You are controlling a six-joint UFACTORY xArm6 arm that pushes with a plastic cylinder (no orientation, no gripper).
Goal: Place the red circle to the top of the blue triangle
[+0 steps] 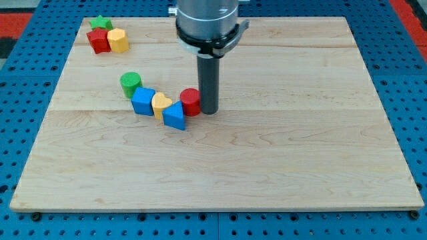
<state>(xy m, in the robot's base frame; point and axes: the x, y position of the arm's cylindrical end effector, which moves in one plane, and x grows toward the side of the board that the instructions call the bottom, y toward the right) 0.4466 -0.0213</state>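
The red circle [190,101] stands upright near the bench's [280,167] middle, touching the blue triangle [174,116] at its 7 o'clock. My tip [209,111] sits just beside it at 3 o'clock; the rod carries no fingers. A yellow heart [161,103], blue square [143,101] and green cylinder [131,83] trail off toward 10 o'clock. Open wood spreads toward 3 and 6 o'clock. Far at 10 o'clock, by the bench's corner, cluster a red block [99,41], a yellow block [118,41] and a green block [101,23]. No writing shows.

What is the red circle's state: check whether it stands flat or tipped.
Flat. The red circle shows its round top face level, with the blue triangle at its lower left and my tip against its right side.
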